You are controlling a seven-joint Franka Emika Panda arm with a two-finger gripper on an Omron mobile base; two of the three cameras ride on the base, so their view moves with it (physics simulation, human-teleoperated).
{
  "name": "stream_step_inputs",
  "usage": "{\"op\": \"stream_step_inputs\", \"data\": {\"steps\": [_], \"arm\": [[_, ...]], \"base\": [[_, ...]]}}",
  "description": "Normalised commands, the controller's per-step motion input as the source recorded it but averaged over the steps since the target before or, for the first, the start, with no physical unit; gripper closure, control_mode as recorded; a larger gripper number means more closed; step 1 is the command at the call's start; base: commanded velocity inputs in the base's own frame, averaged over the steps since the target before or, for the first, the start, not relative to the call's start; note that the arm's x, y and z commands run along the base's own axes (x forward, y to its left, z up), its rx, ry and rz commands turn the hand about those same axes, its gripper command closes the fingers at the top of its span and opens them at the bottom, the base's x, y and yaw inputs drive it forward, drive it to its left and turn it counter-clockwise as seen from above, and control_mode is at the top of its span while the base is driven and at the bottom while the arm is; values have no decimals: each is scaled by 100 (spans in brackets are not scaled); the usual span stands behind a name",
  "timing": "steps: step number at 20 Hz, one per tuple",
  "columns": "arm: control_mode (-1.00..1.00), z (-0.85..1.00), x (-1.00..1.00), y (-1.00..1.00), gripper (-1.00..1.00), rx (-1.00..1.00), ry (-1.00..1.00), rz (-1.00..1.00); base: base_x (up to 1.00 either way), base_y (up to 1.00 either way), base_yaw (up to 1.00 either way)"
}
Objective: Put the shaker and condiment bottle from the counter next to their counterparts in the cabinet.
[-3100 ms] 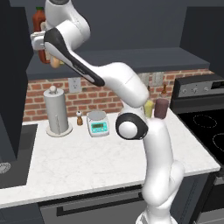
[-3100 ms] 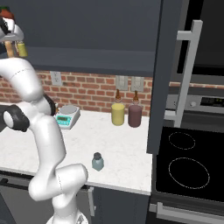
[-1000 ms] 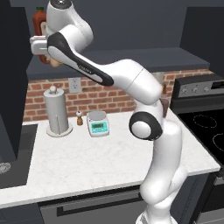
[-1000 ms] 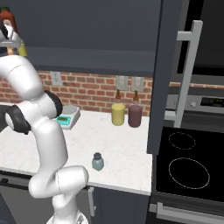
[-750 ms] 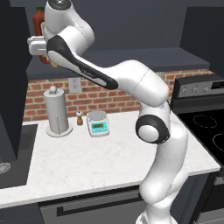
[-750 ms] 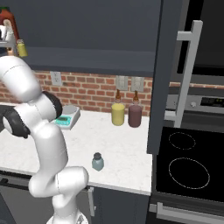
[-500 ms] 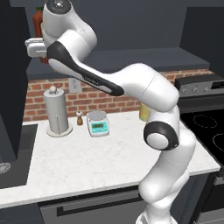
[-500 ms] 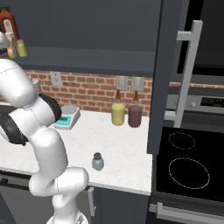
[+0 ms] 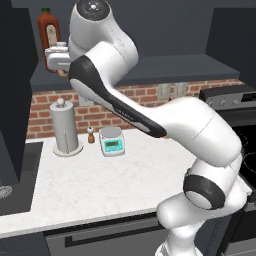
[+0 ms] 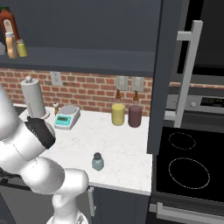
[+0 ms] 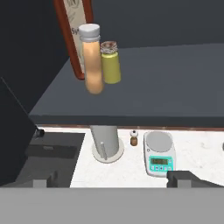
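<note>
The peach-orange condiment bottle (image 11: 92,61) stands upright on the dark cabinet shelf (image 11: 175,87), just in front of the tall red bottle (image 11: 72,35) and beside the small yellow shaker (image 11: 110,63). My gripper (image 11: 113,180) is open, drawn back from the shelf edge with nothing between its fingertips (image 11: 183,177). In the left base view the hand (image 9: 57,60) hovers at shelf height in front of the red bottle's lower part. The pale teal shaker (image 10: 97,162) stands on the white counter (image 10: 122,140) near its front edge, far below the hand.
A paper towel holder (image 9: 64,127), a tiny pepper mill (image 9: 90,135) and a kitchen scale (image 9: 112,141) line the brick wall. A yellow jar (image 10: 117,113) and a dark red jar (image 10: 134,115) stand further right. The stove (image 10: 188,162) lies right, a sink (image 9: 5,190) left.
The hand has backed off from the condiment bottle, which stays on the shelf. The arm's elbow has swung right and closer to the left camera.
</note>
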Motion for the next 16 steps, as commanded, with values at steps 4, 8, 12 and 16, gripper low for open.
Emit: {"op": "stream_step_inputs", "data": {"steps": [4, 8, 12, 16], "arm": [[-100, -33, -67, -100, -100, 17, 0, 0], [-100, -27, -70, -90, -100, 15, -1, 0], [-100, -28, -71, -56, -100, 7, -4, 0], [-100, -47, -69, -38, -100, 0, -4, 0]], "base": [[0, 0, 0], [0, 0, 0], [0, 0, 0], [0, 0, 0]]}}
